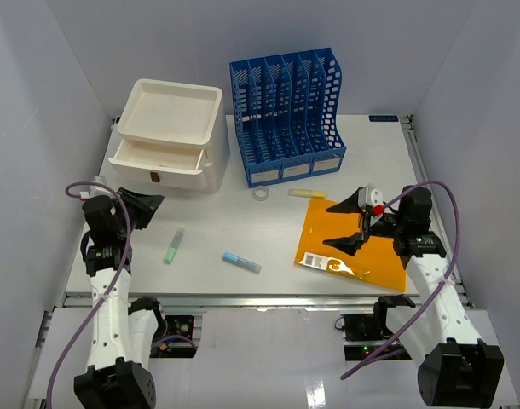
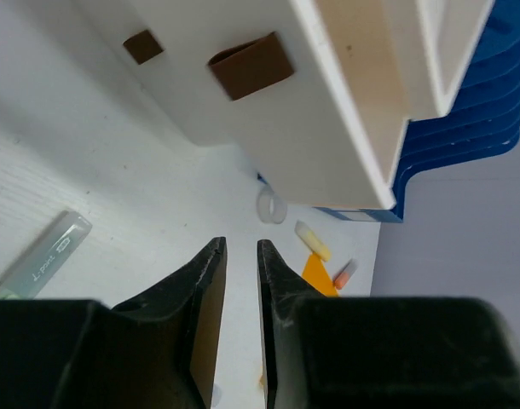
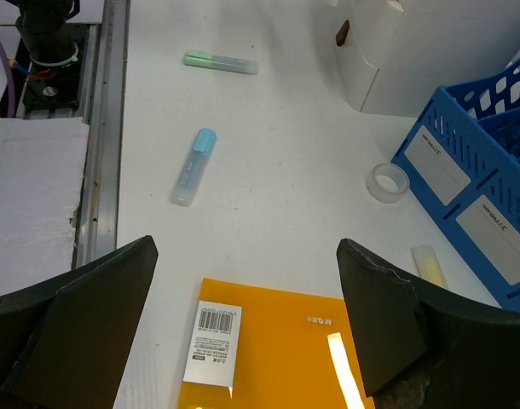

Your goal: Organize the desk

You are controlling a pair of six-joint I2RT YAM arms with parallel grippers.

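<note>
The white desk (image 1: 234, 223) fills the workspace in front of both arms, with a white drawer unit (image 1: 166, 141) and a blue file rack (image 1: 286, 111) standing at its far side. The left claw (image 1: 153, 204) hovers near the drawer unit, its fingers pressed almost together on nothing, with a green highlighter (image 1: 174, 245) lying nearby. The right claw (image 1: 331, 226) is spread wide above an orange notebook (image 1: 362, 251), and a blue highlighter (image 1: 241, 262) lies well apart on its left.
</note>
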